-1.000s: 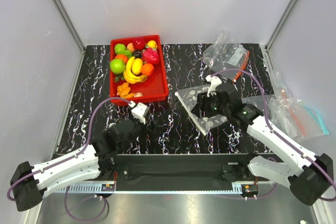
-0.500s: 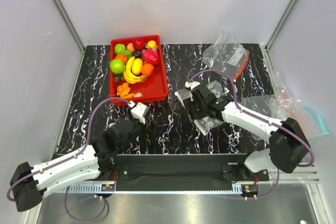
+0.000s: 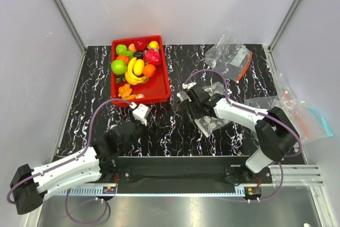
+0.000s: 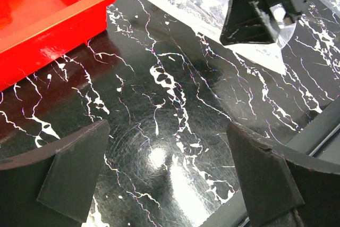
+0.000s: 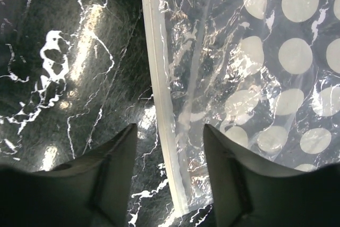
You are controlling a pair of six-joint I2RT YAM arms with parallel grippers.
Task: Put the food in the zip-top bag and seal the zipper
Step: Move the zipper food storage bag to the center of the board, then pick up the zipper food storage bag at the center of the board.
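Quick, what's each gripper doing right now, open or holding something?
Left gripper: open, empty.
Right gripper: open, astride the zipper of the dotted bag, not gripping.

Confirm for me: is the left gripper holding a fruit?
No, the left gripper stands open and empty, with only the marbled table between its fingers.

The food (image 3: 135, 67) lies in the tray (image 3: 158, 87) at the back left of the table (image 3: 170, 128), my left gripper (image 3: 141, 113) just before it, and to the right the zip-top bag (image 3: 211, 125) lies under my right gripper (image 5: 170, 131), its zipper (image 5: 158, 112) between my fingers, other bags (image 3: 228, 57) behind.
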